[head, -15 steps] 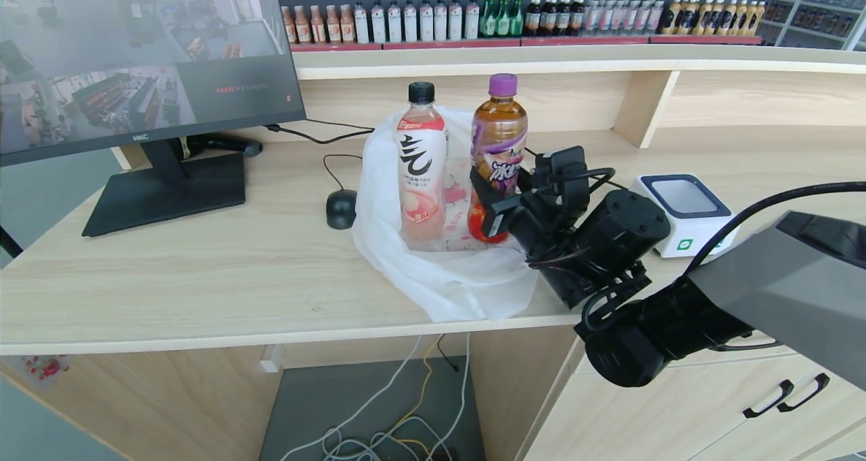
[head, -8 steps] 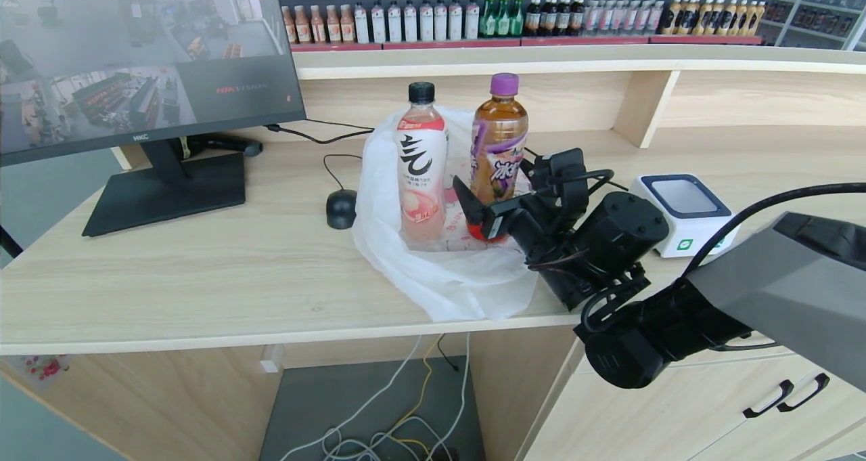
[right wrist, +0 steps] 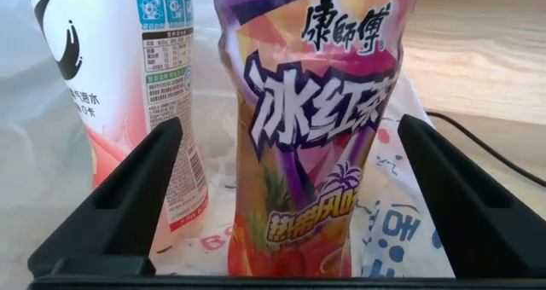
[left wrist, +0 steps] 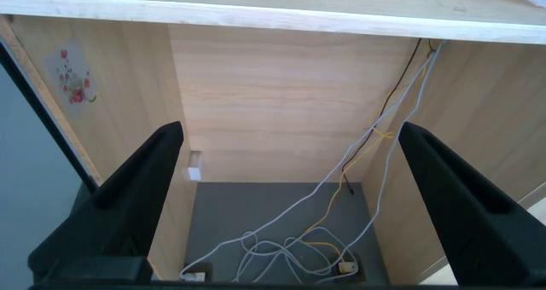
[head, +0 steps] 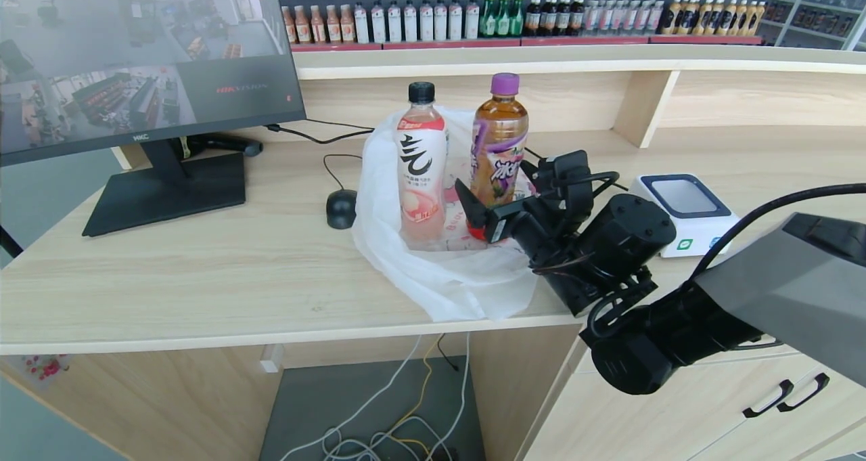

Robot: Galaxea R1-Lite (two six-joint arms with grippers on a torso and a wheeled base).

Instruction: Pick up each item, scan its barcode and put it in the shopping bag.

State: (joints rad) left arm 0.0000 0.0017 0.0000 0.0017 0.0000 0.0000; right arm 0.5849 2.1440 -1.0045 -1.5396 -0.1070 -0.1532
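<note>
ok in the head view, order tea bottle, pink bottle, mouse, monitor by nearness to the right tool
1. tea bottle, in the shopping bag, between the right tool's open jaws
2. pink bottle, beside it, leftward
3. mouse, left of the bag
4. monitor, far left

The left gripper (left wrist: 292,130), fingers (left wrist: 136,188) spread wide, hangs below the counter (left wrist: 256,13); at its twelve o'clock, tangled cables (left wrist: 256,239) lie on what seems a dark mat (left wrist: 256,206).
</note>
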